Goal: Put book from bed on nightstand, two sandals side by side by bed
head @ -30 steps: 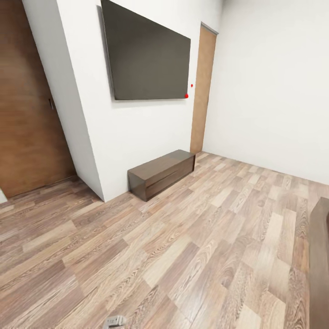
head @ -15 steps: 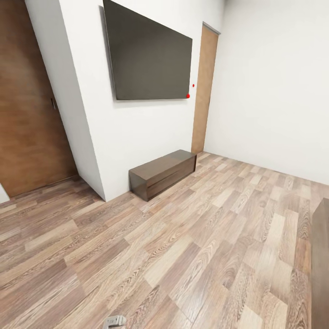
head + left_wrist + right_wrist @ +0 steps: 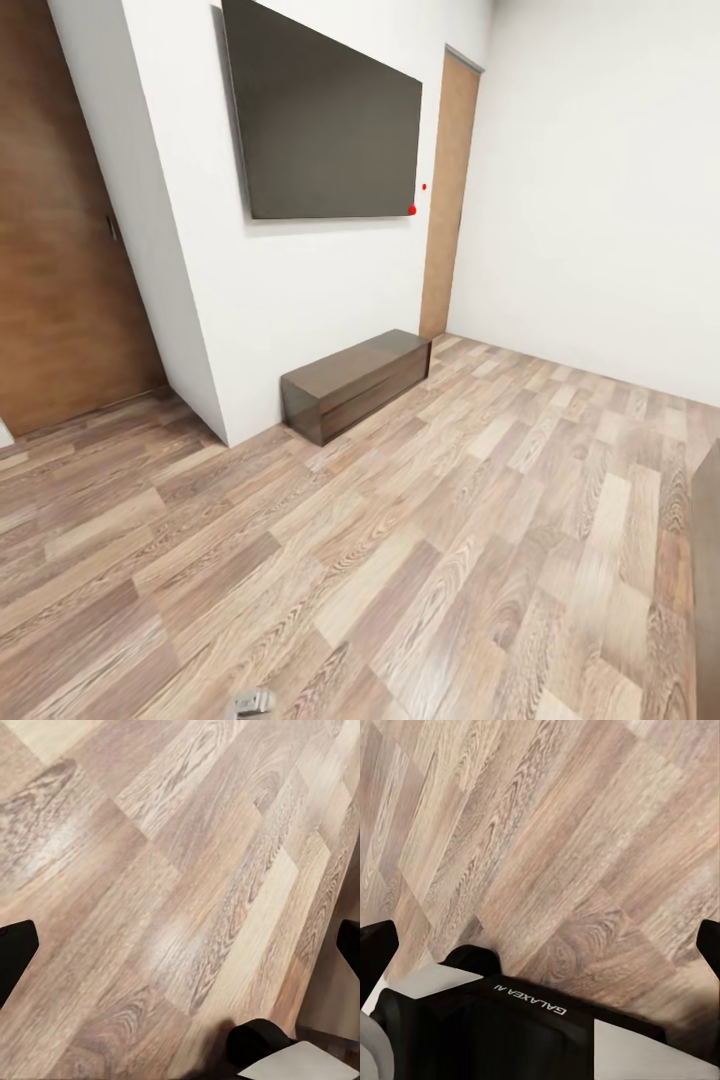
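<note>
The book, the sandals, the bed and the nightstand are out of view. In the left wrist view my left gripper [image 3: 180,949] hangs open over bare wood-plank floor [image 3: 172,870], its black fingertips [image 3: 15,954] far apart at the picture's edges. My right gripper [image 3: 540,945] is likewise open above the floor, with nothing between its fingertips [image 3: 376,945]. Below it is my own black and white body [image 3: 510,1020], lettered "GALAXEA AI".
A low brown cabinet [image 3: 355,382] stands against a white wall under a large dark screen [image 3: 320,120]. A light wooden door [image 3: 446,200] is at the far corner, a dark wooden door [image 3: 60,250] at the left. A dark brown furniture edge [image 3: 706,570] shows at the right.
The whole head view has shifted slightly, so the camera has moved. The dark furniture edge at the right has slid further toward the picture's border. Nothing in the room itself has moved.
</note>
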You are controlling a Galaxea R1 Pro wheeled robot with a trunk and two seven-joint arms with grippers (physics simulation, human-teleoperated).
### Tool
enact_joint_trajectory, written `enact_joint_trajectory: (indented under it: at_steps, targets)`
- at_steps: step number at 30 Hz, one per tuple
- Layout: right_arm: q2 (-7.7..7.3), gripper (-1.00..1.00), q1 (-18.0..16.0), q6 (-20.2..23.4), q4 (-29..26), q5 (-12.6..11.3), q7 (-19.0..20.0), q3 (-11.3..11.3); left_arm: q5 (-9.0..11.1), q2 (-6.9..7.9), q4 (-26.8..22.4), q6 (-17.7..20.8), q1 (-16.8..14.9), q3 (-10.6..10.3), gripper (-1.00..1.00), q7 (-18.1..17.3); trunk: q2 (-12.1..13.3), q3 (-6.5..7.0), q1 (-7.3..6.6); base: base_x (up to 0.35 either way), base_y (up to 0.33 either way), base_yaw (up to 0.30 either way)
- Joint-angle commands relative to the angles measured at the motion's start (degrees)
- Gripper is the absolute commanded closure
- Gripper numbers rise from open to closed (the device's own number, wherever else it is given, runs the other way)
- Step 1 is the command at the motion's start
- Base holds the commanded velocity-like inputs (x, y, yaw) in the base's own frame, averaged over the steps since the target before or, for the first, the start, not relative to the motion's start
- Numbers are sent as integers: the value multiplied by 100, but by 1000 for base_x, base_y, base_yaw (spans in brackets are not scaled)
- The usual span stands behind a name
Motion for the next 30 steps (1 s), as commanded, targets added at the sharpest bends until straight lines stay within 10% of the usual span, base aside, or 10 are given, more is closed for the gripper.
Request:
enact_joint_trajectory:
  at_steps: [1,30]
  targets:
    - [-1,-100,-8,55,14,-61,23,0,1,1,10,-23,-4,11,-100,-12,-2,-6,3,313,0,0]
    - [-10,-100,-8,56,14,-80,23,-10,4,4,13,-23,-4,20,-100,30,-2,-6,3,327,0,0]
